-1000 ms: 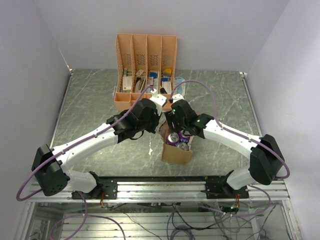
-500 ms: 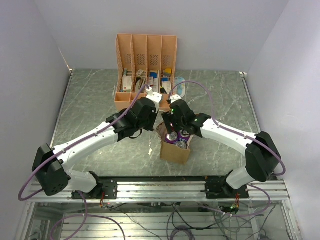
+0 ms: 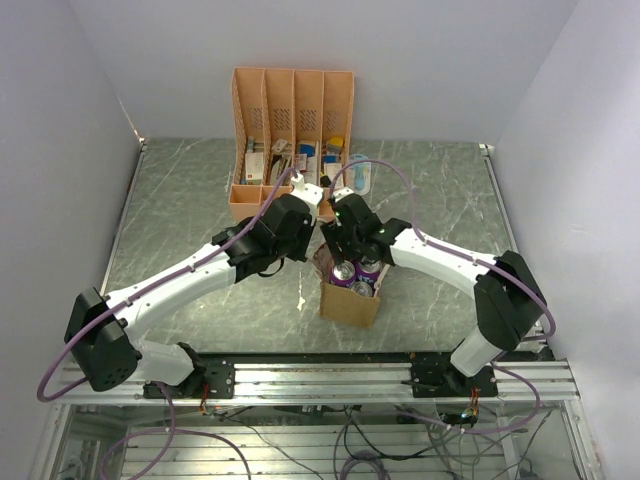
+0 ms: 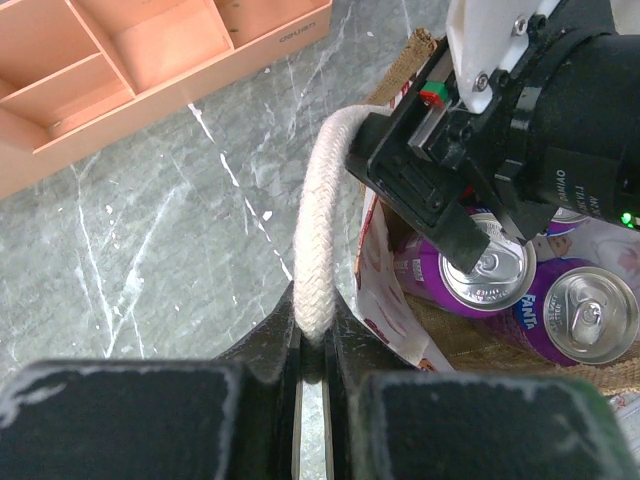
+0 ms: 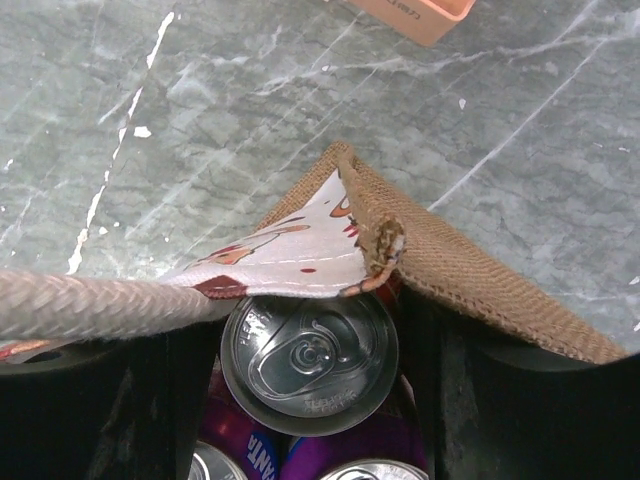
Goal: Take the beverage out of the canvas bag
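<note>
Purple aluminium beverage can (image 5: 308, 362), straddled by the spread right gripper (image 5: 308, 385), may snag the 12 o'clock lip of the tan canvas bag (image 5: 480, 280); left gripper (image 4: 312, 350) clamps the whitish rope handle (image 4: 318, 220).

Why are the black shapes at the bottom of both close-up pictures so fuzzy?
Left wrist: the left gripper sits too near the lens to focus, while the rope handle it pinches is sharp. Right wrist: the right gripper blurs too, flanking a crisp can. Top external: even, soft light.

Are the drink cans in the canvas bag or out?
In: four purple cans stand upright inside the canvas bag; left gripper pinches its handle.
</note>
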Motion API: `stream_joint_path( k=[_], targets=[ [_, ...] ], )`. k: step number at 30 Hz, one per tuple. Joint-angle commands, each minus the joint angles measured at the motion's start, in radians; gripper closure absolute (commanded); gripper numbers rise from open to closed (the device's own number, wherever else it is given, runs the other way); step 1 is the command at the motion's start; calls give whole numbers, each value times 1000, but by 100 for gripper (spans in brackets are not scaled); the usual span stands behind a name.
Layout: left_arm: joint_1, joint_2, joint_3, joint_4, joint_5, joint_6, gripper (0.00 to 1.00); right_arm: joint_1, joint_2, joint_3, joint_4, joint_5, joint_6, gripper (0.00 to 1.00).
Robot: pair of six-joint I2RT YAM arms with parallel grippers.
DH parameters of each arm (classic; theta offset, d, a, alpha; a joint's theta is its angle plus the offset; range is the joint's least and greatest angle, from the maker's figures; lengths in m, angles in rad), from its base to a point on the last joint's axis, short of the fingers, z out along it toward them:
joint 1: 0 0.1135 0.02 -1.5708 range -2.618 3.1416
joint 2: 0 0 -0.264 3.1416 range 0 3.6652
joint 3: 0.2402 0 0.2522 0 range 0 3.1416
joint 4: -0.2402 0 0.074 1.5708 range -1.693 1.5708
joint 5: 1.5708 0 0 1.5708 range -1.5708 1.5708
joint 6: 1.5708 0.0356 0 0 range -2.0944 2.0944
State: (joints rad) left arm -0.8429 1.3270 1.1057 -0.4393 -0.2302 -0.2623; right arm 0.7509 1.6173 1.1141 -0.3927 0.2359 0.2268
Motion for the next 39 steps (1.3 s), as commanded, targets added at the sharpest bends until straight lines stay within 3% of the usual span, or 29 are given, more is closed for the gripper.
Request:
stream_joint_path(
  k=[1, 6, 25, 39],
  targets=[
    [18, 3, 16, 14, -54, 9, 93, -26, 74, 6, -104, 23, -13, 34],
    [18, 7, 15, 16, -53, 9, 93, -25, 49, 17, -105, 17, -12, 43],
    [18, 19, 25, 4, -59, 12, 93, -27, -236, -6, 44, -29, 16, 99],
    [18, 11, 24, 9, -58, 20, 93, -26, -325, 14, 44, -94, 57, 100]
  ],
)
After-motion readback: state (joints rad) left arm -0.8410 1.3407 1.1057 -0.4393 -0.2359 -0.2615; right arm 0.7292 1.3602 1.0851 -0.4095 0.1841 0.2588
